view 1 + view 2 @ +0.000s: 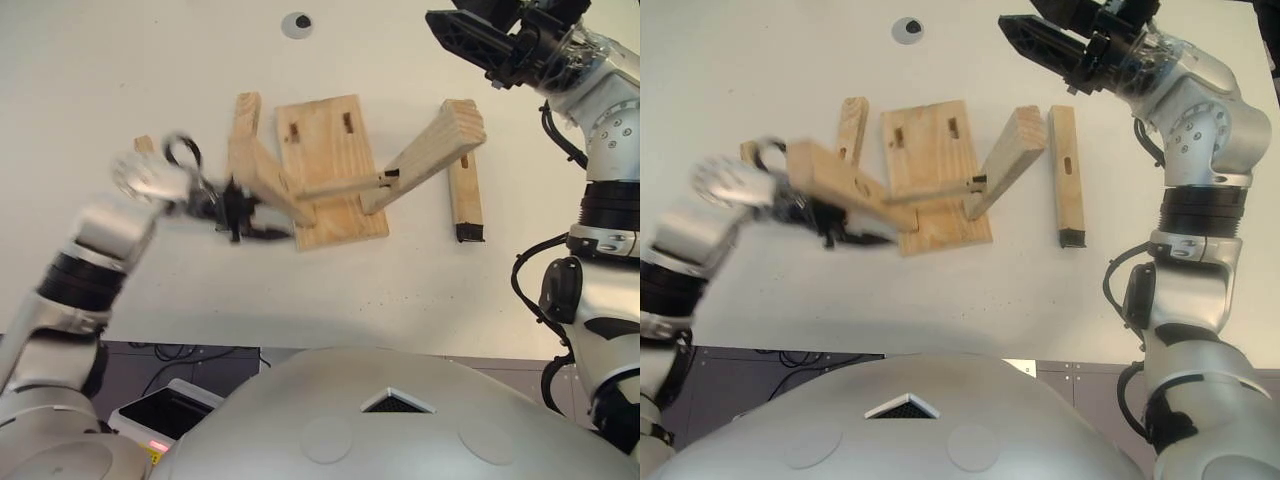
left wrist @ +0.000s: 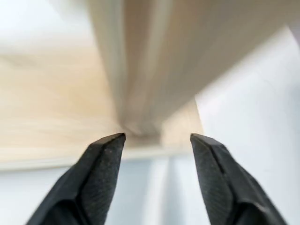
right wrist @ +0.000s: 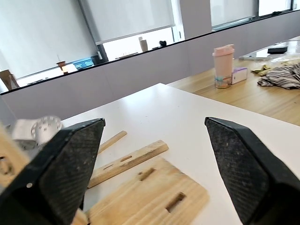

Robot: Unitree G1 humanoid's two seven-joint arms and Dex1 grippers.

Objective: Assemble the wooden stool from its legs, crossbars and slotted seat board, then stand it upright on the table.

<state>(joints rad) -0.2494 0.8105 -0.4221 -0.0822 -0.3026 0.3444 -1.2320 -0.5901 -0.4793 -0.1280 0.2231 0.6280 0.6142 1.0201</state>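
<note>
My left claw (image 2: 158, 137) is spread right at the leg (image 1: 262, 172) centre-left, I'd guess just letting go of the crossbar (image 1: 340, 185) frame standing in the board's near slots, while my right claw (image 3: 154, 121), also spread, is parked upper right.

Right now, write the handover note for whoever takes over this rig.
Left claw open at the near end of the left joined leg; right claw open, raised over the far right of the table.
Seat board lies flat mid-table; the left and right joined legs, with their crossbar, stand up from its near slots.
One loose leg lies right of them, another left of the board; a thin stick, likely the second crossbar, lies farther left.
Done: one leg pair joined.
Left: join the second pair, fit it to the seat board, stand the stool upright.
</note>
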